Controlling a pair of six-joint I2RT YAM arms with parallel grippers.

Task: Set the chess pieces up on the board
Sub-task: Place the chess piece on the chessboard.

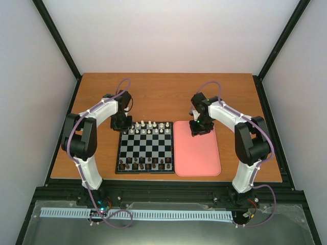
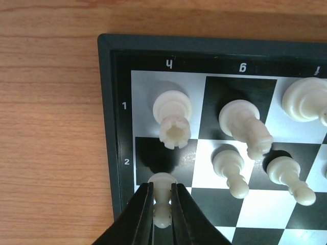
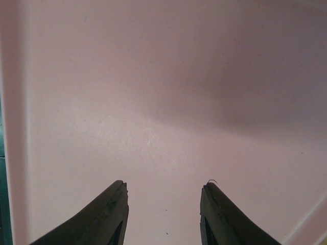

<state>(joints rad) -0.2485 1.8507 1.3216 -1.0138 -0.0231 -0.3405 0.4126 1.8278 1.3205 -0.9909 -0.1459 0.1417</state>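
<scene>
The pawn (image 2: 162, 204), gripped by the closed left tool (image 2: 162, 189) over the dark second-row square at the board's (image 2: 110, 102) corner, could topple against the adjacent rook (image 2: 173, 120) or roll onto the tabletop (image 2: 51, 127) if it is released tilted or off-centre. It is a small, smooth, cream piece with a narrow neck, so the grip area is slight. The right tool (image 3: 163, 204) hangs half open and empty above the pink tray (image 3: 153, 102).
</scene>
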